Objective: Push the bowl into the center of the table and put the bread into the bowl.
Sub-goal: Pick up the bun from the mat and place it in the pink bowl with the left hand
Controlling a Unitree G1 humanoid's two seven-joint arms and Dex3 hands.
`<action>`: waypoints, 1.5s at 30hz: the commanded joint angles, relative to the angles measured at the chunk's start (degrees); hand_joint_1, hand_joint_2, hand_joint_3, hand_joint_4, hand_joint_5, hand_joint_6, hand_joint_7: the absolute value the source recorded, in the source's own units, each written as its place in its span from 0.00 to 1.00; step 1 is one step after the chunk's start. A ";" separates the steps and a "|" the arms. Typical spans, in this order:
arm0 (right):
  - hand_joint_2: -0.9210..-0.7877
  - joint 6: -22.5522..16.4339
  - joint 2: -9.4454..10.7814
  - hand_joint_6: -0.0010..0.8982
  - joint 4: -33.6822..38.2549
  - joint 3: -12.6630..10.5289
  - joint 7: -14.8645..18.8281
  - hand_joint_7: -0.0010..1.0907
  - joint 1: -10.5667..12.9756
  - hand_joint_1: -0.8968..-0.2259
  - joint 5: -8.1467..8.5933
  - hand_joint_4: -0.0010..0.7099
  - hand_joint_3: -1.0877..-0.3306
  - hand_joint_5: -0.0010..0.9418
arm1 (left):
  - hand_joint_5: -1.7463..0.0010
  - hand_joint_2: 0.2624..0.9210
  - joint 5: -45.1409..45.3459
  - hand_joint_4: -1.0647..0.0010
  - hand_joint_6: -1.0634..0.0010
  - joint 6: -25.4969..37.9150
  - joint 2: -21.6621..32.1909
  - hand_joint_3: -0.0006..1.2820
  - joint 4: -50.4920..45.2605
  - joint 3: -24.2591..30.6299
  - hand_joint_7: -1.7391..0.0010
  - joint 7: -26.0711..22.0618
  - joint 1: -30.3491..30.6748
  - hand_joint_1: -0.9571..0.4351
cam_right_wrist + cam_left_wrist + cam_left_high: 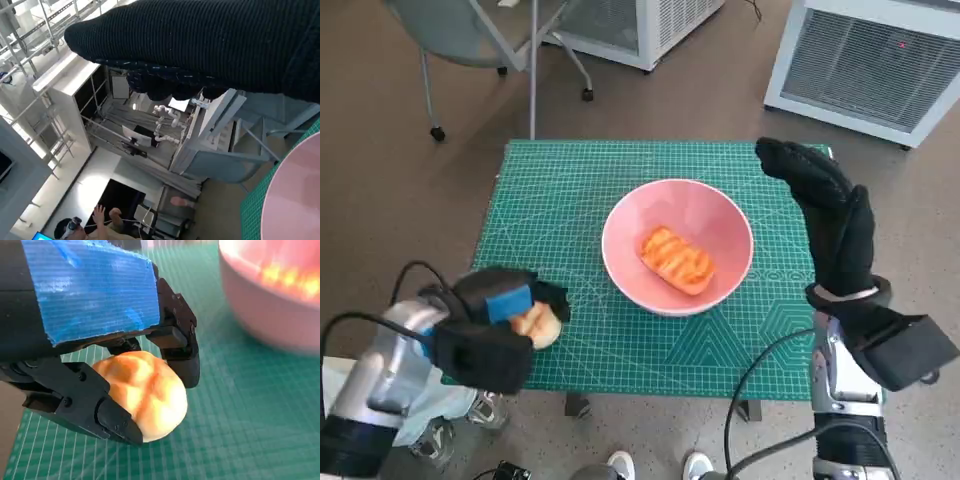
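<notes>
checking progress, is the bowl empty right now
No, the head view shows an orange-glazed bread piece lying inside the pink bowl, while the left hand holds another roll.

Even daylight fills the head view, with soft shadows. In the left wrist view the bowl (272, 295) is blurred and overexposed. Bright windows glare in the right wrist view.

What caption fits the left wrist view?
Left hand holds a bread roll over the green mat, beside the pink bowl.
</notes>
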 commanded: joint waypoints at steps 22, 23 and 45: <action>0.00 -0.13 -0.42 0.00 2.97 -0.53 2.13 0.46 -0.37 0.29 0.64 0.20 0.43 0.00 | 0.31 0.98 -2.88 0.28 0.30 3.76 -12.85 0.01 -11.57 3.46 0.48 12.05 -14.77 0.69; 0.00 -0.15 -0.41 0.00 2.97 -0.54 2.17 0.46 -0.37 0.30 0.64 0.20 0.43 0.00 | 0.30 0.98 -2.74 0.29 0.29 3.34 -13.26 0.01 -11.12 3.16 0.49 12.27 -15.23 0.69; 0.00 -0.64 -0.79 0.00 0.75 -0.91 0.70 0.43 1.30 0.30 -1.20 0.20 0.41 0.00 | 0.36 1.00 3.52 0.31 0.43 -8.09 -25.20 0.05 17.85 -9.68 0.32 16.48 -28.15 0.69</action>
